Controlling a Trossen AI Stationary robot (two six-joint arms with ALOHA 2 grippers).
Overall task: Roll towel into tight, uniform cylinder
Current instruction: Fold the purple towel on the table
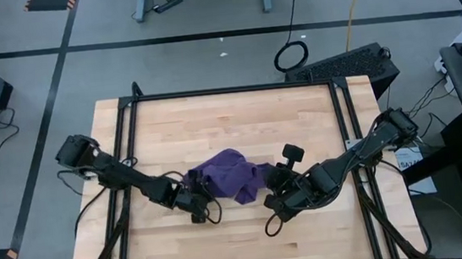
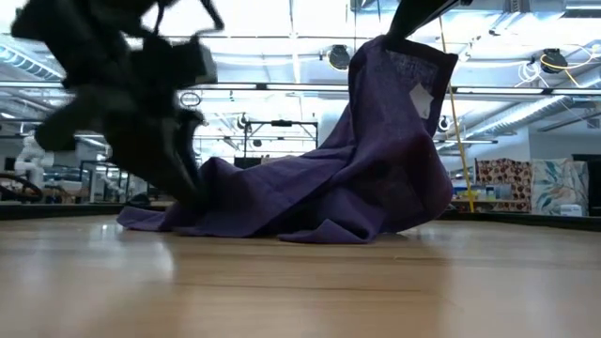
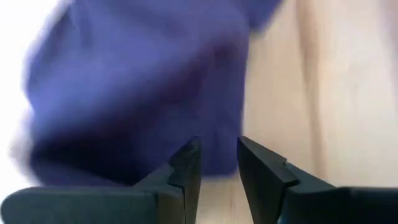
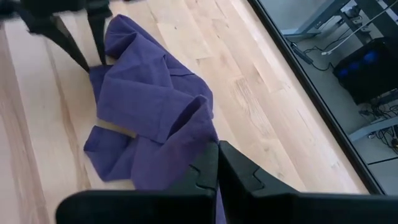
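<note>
We note the towel (image 1: 229,176) lies crumpled at the centre of the table (image 1: 314,109), no roll begun. The right hand (image 4: 216,163) is clamped on one corner and lifts it high, tag side up in the low view. The left hand (image 3: 219,163) stands narrowly parted at the towel's left edge, holding nothing. Flattening and all rolling remain, in our judgement.
</note>
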